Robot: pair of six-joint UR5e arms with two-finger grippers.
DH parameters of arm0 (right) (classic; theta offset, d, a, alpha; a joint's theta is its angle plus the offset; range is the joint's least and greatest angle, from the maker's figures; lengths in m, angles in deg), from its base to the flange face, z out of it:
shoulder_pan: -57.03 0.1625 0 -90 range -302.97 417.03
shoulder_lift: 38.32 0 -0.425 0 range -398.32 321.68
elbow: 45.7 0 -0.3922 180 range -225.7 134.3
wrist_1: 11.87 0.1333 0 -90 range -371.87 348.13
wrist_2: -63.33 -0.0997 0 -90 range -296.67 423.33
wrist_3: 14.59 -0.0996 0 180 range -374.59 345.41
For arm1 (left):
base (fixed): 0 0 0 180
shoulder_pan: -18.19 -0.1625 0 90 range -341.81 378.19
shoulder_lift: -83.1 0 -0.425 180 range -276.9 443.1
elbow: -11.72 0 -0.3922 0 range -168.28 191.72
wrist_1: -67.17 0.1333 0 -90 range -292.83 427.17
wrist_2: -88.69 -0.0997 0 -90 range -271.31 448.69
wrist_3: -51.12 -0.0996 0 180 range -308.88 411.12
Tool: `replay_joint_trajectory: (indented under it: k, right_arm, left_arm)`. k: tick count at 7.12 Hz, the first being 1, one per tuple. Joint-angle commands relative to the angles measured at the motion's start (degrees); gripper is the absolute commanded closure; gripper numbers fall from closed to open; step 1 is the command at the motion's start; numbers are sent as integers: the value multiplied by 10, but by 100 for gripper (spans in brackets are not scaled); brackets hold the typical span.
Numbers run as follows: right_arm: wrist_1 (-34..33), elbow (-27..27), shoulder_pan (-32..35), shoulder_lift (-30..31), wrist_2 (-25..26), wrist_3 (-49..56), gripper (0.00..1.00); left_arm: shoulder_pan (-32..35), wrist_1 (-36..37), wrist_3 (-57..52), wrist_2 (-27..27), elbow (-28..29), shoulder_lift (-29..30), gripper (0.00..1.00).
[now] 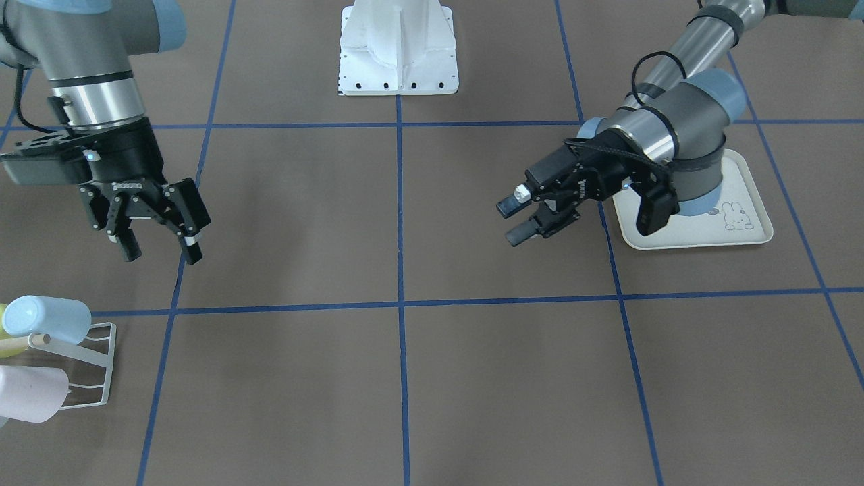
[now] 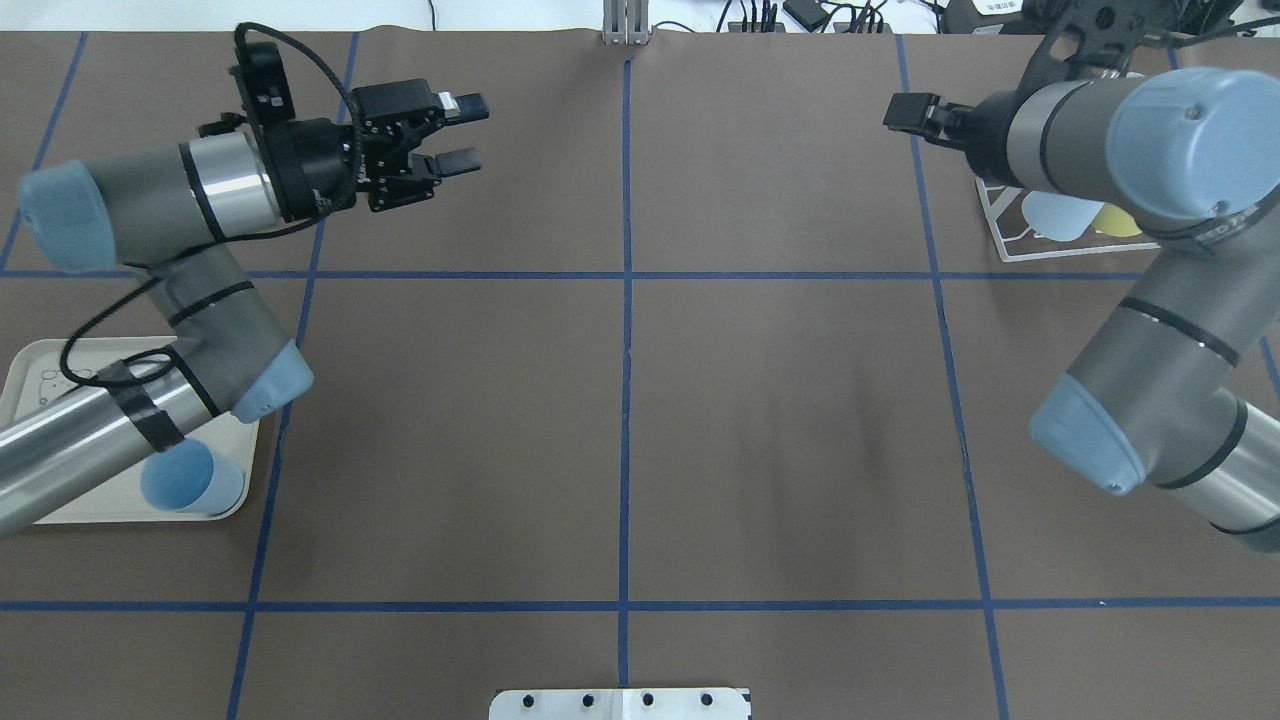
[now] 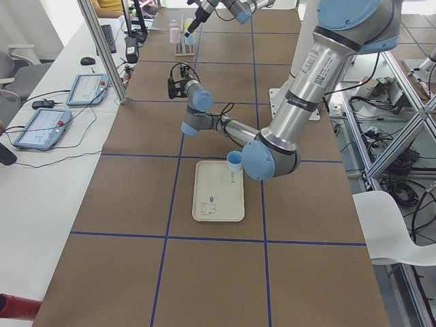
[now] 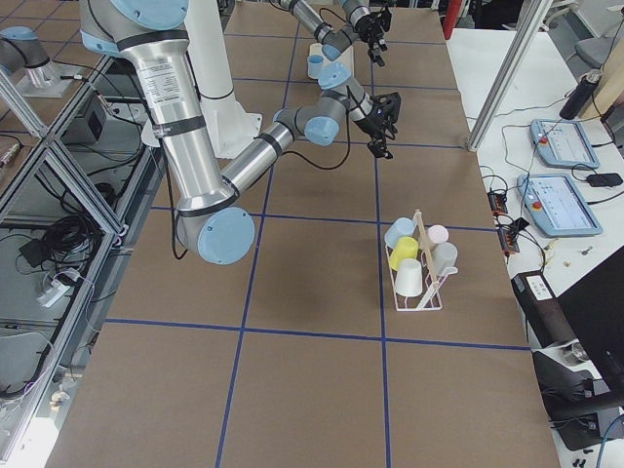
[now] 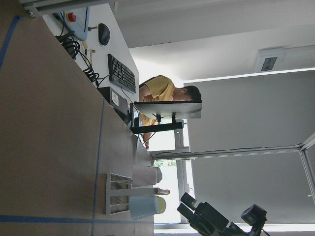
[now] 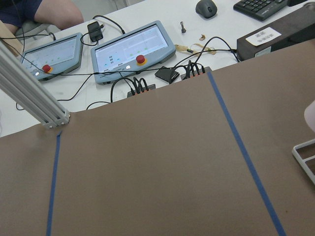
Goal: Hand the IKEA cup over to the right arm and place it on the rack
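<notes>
A blue IKEA cup stands upright on the cream rabbit tray beside the left arm's base. It also shows in the exterior left view. The white wire rack with a wooden dowel holds several cups at the far right of the table. My right arm partly hides the rack in the overhead view. My left gripper is open and empty, above the table away from the tray. My right gripper is open and empty, above the table near the rack.
The rack's cups include a light blue one and a pale pink one. The white robot base stands at the middle of the table's robot side. Blue tape lines divide the brown table. Operators' desks with tablets lie beyond the far edge.
</notes>
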Motion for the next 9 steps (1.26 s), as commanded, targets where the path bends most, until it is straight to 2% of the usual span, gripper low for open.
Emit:
replay_joint_trajectory:
  k: [1,2,5,6,8,9]
  right_arm:
    - [-9,-8,-34,-15,9,-14,0]
    - [-7,-5,-44,-16,8,-16,0]
    - [-7,-5,-56,-24,9,-34,0]
    - [-6,-3,-57,-24,9,-34,0]
    - [-5,-6,-59,-24,9,-34,0]
    - [-4,-3,-60,-23,9,-35,0]
  left_arm:
    - [63,87,-179,65,-47,-83,20]
    - [86,140,-273,64,-81,-132,21]
    - [91,454,-508,57,-260,-252,21]
    - [90,530,-521,62,-318,-289,21]
    - [64,628,-525,74,-373,-349,20]
    - [38,629,-529,103,-374,-371,15]
